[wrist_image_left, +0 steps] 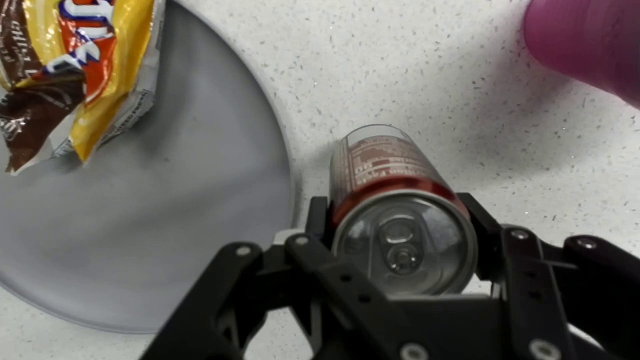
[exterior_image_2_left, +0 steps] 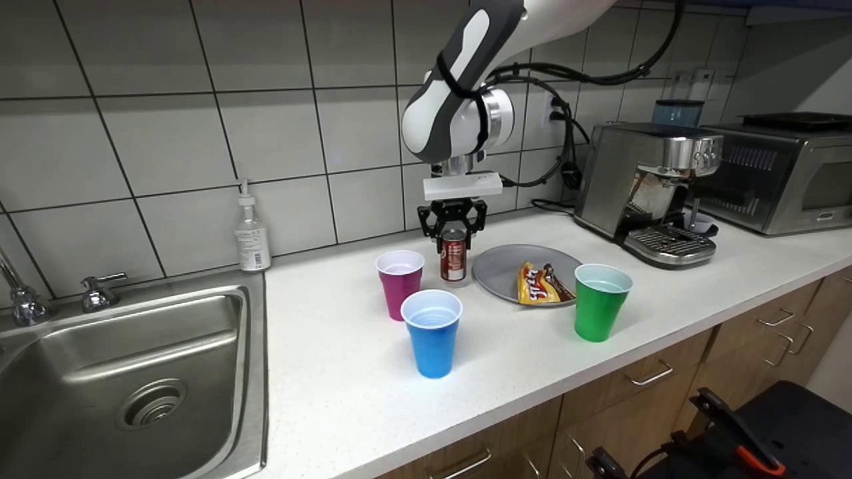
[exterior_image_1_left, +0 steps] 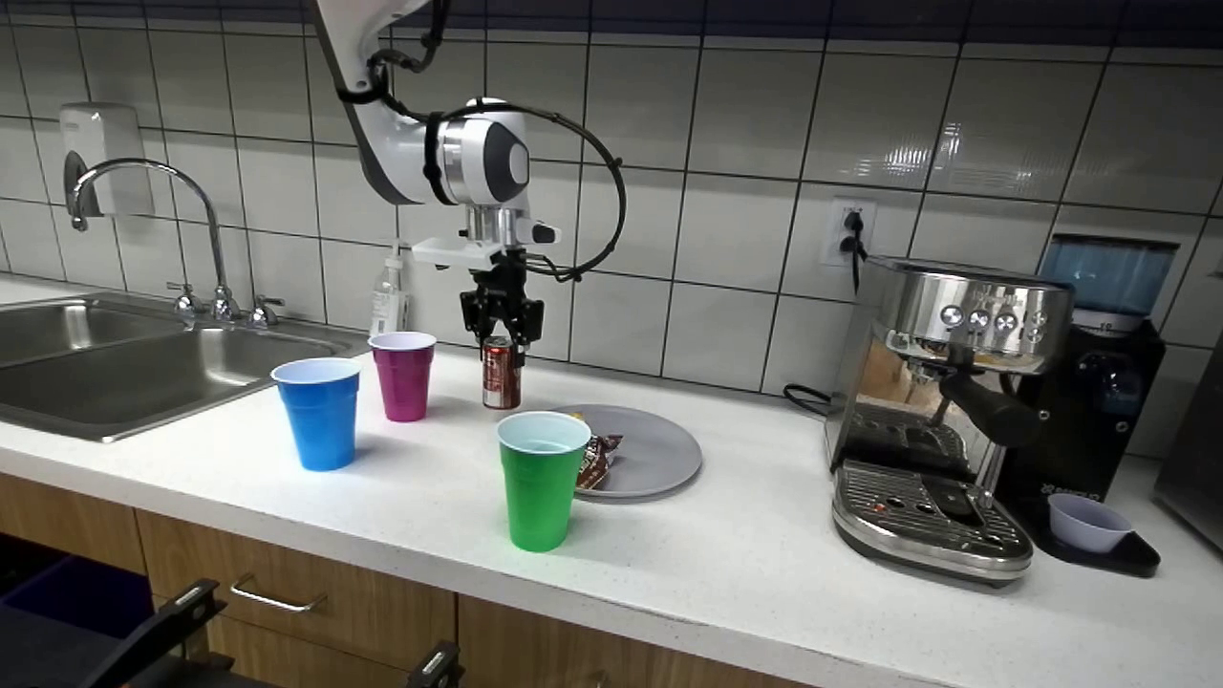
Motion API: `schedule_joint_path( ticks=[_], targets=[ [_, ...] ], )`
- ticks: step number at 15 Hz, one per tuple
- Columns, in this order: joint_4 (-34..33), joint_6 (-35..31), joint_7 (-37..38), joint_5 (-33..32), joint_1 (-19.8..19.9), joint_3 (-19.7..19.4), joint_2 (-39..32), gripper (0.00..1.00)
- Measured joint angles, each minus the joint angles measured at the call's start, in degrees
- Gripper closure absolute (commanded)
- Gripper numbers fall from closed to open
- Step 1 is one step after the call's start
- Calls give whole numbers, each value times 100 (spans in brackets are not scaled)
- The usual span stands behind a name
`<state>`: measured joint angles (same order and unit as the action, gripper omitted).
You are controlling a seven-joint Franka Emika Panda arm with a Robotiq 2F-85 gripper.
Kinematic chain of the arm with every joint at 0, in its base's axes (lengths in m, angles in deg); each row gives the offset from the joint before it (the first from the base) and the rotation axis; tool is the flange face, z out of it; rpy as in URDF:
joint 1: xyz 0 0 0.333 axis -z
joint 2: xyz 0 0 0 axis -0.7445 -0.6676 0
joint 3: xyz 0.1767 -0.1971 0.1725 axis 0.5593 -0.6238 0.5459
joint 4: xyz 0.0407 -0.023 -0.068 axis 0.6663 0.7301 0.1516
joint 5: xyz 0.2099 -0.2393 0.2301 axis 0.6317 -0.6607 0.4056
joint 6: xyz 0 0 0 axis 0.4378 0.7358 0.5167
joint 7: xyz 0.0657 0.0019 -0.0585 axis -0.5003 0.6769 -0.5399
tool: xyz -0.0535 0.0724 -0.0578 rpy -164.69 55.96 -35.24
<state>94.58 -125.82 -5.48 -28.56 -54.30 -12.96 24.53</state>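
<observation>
Stretching along a tiled wall, the long white counter holds lots of things. Above it hangs a big white and dark gray robot arm, bent at its joints. A shiny metal sink is set into the counter. Well apart from the sink, a silver coffee machine stands near the wall. Between those two, a round gray plate lies flat. At the end of the arm is the black gripper, pointing straight down. Its fingers are closed on the red can, one on each side, so the gripper is holding it. Three cups stand upright with their open ends up. The green cup is near the plate, and the blue cup and purple cup are near each other, more toward the sink. A crinkly bag, yellow and brown with some red, lies on the plate. The can is straight up and down, between the purple cup and the plate. I cannot tell if its bottom touches the counter. In the wrist view its silver top shows, with a tiny pull tab.
</observation>
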Motion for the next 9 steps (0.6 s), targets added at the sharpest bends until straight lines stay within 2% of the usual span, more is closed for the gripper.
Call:
schedule_joint_path(
  ticks=[9],
  targets=[
    [-383,15,-6,57,0,29,-354,62]
  ],
)
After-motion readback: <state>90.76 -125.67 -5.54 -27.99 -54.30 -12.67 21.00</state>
